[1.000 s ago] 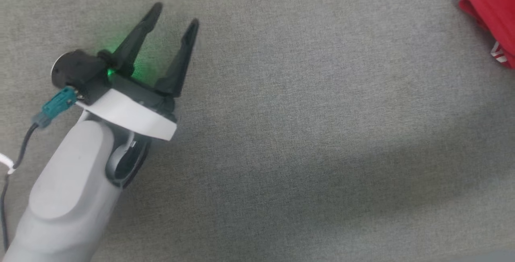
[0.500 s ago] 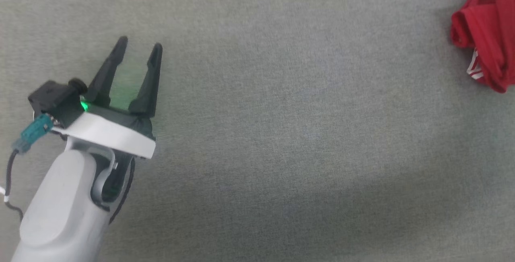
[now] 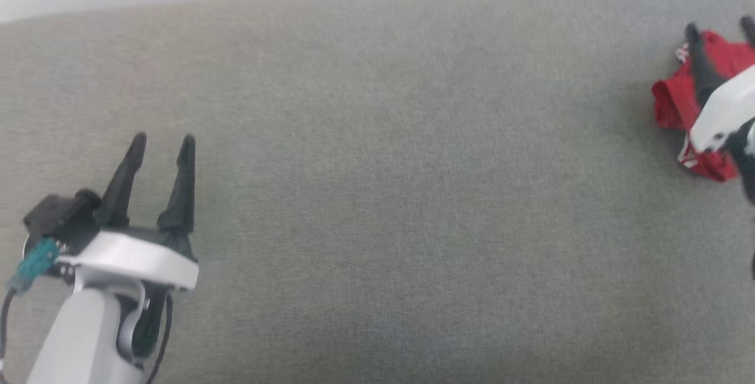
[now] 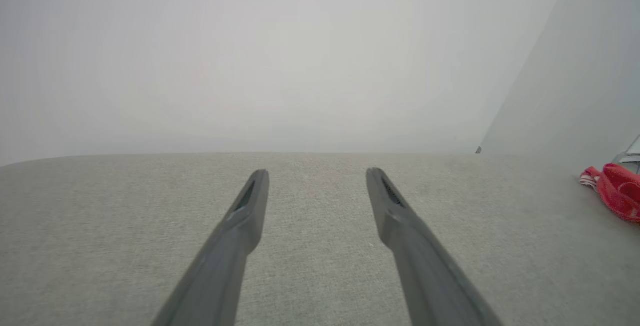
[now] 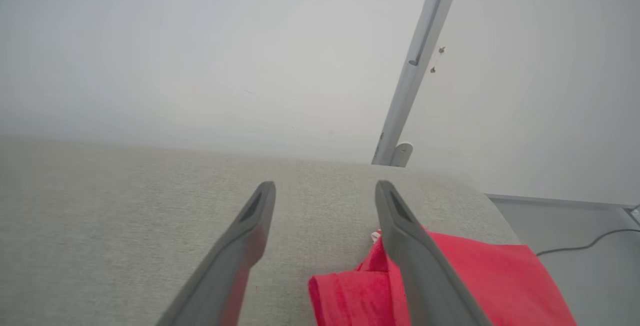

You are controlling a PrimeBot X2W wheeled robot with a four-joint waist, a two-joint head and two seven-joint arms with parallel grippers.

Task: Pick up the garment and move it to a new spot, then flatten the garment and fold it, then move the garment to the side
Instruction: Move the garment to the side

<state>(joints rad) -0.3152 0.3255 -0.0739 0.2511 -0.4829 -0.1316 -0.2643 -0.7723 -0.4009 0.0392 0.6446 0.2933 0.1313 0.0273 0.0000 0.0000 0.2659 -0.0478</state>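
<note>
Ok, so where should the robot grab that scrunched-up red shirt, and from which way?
Probably the puffy rolled fold on the edge of the bright red thin-fabric shirt, coming from straight above. The shirt lies bunched on the grey fabric surface, so flat parts give little to pinch, while that roll stands up. The open right end effector hangs just over it.

The right gripper (image 3: 719, 25) hangs spread over the crumpled red garment (image 3: 669, 101), the left gripper (image 3: 164, 139) agape well apart.
</note>
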